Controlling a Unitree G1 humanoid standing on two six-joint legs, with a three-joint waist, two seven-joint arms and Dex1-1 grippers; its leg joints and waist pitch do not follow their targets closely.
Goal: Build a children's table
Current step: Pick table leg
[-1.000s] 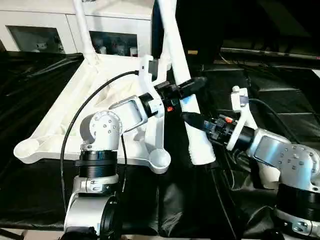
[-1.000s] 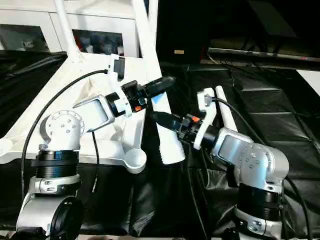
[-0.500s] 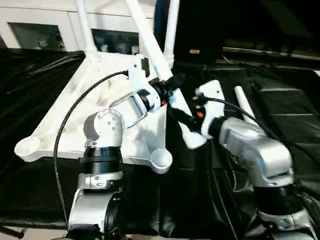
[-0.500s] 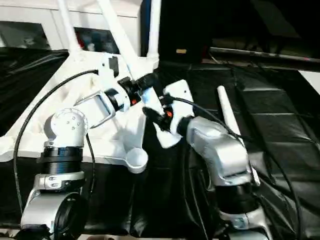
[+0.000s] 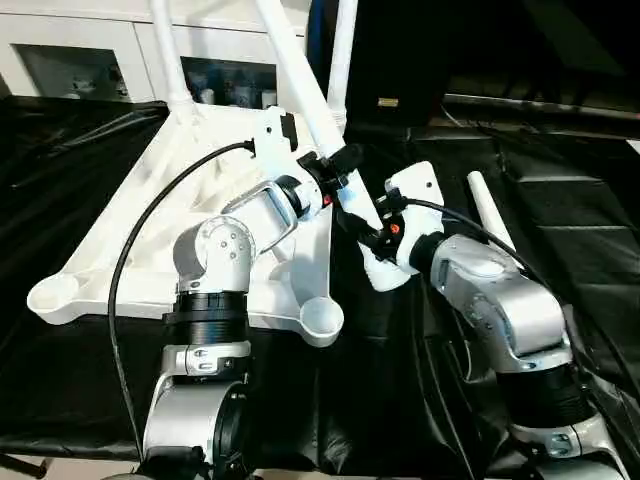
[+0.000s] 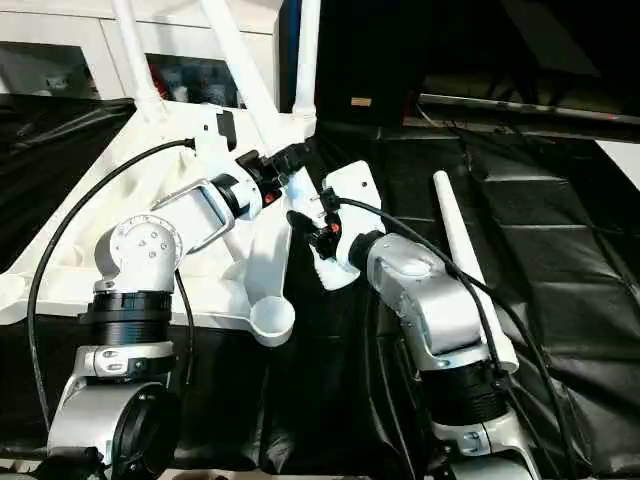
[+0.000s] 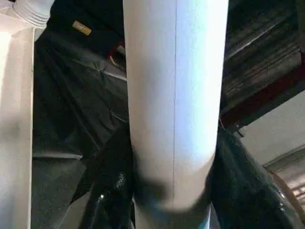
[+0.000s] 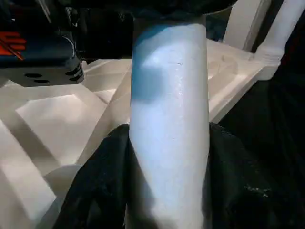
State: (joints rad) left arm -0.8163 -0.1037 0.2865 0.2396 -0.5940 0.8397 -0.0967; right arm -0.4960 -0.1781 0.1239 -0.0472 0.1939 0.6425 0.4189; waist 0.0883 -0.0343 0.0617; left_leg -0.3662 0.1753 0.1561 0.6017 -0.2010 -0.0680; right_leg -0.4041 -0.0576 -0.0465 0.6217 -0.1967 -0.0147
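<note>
2 tools around slanted leg

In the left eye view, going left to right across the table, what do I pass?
Empty corner socket → tabletop → left hand on the slanted leg → right hand lower on that leg → spare leg lying on the black cloth.

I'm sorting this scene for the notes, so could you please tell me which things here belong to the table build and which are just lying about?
Part of the job:
- tabletop, lying underside up
- two fitted legs, upright at the far corners
- held leg, gripped by the left claw and the right claw
- spare leg, lying on the cloth

Just lying about:
- black cloth
- white cabinet behind
</note>
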